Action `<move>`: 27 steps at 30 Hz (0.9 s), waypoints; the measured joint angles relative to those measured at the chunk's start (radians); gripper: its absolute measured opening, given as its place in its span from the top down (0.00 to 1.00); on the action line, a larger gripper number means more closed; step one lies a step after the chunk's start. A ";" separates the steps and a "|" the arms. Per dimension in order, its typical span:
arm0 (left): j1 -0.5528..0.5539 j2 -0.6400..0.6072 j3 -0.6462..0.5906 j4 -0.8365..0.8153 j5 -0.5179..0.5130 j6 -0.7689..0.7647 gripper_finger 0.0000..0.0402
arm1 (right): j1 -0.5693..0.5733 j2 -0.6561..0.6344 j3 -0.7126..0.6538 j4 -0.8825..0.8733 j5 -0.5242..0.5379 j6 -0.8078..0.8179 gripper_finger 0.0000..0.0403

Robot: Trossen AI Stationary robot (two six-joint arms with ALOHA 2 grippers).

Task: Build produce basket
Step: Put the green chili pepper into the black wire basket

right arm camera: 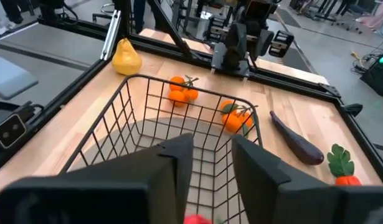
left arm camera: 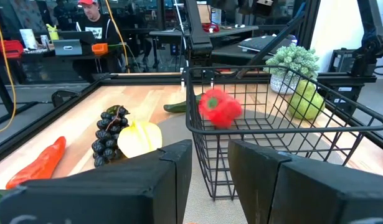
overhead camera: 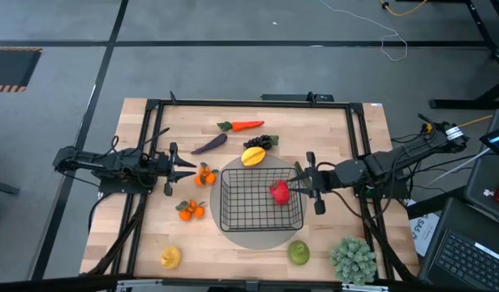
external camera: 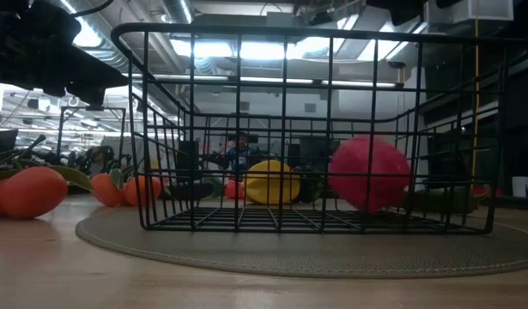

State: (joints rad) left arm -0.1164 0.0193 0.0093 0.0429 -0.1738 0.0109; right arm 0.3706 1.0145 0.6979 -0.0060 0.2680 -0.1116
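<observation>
The black wire basket stands on a grey round mat. A red pepper is inside it near the right wall and also shows in the low view. Whether it rests on the basket floor, I cannot tell. My right gripper hovers over the basket's right side, open, with the pepper well below its fingertips. My left gripper is open and empty, left of the basket, beside a tangerine cluster. Its fingers point at the basket.
A carrot, eggplant, grapes and a yellow fruit lie behind the basket, with a green cucumber near its far right corner. More tangerines, a yellow pear, a green fruit and a bushy plant lie nearer.
</observation>
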 joint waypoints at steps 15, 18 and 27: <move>0.000 0.000 0.000 0.000 0.000 0.000 0.77 | 0.000 -0.019 0.080 -0.272 0.328 0.333 0.69; 0.000 0.000 0.000 0.000 0.000 0.000 0.77 | 0.000 -0.027 0.129 -0.508 0.376 0.558 0.69; 0.000 0.000 0.000 0.000 0.000 0.000 0.77 | 0.000 -0.013 0.141 -0.959 0.131 0.969 0.69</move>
State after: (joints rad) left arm -0.1163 0.0193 0.0097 0.0429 -0.1738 0.0109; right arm 0.3710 1.0016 0.8391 -0.9650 0.3992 0.8570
